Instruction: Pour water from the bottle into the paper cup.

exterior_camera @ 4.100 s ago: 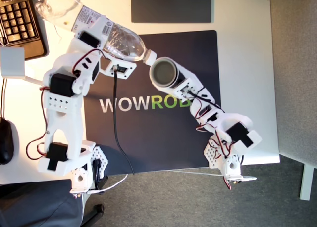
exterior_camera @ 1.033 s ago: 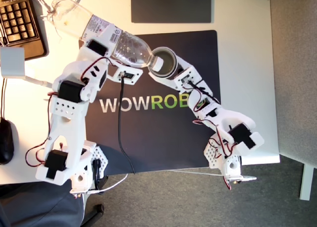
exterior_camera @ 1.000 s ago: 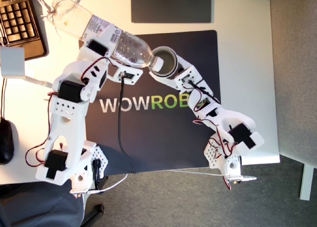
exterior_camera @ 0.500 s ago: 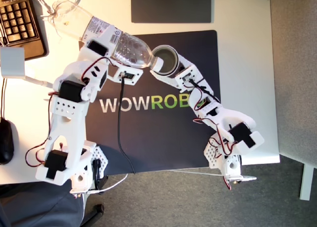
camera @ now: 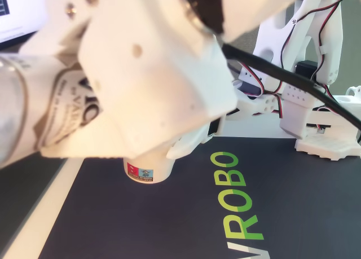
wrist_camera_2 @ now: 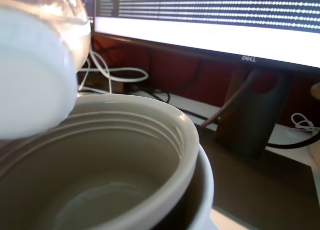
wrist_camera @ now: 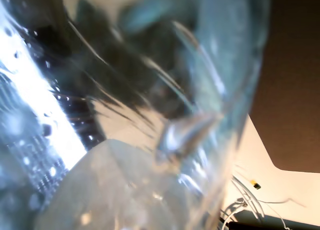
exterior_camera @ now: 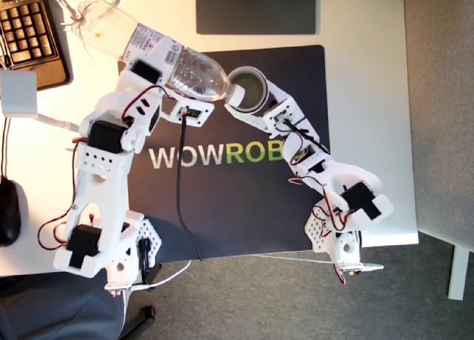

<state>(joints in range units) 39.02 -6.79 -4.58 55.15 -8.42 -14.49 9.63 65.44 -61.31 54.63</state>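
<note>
My first gripper (exterior_camera: 164, 77) is clamped on the bottle (exterior_camera: 159, 55), which is tilted, neck toward the paper cup (exterior_camera: 248, 92) held by my second gripper (exterior_camera: 261, 107).

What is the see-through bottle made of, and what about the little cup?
The bottle looks like thin clear plastic: you can see through it, it has ridges, and light glints off it. A white printed label wraps it. The cup looks like paper: matte white rim, dull greyish-brown inside with faint rings in the second wrist view.
</note>
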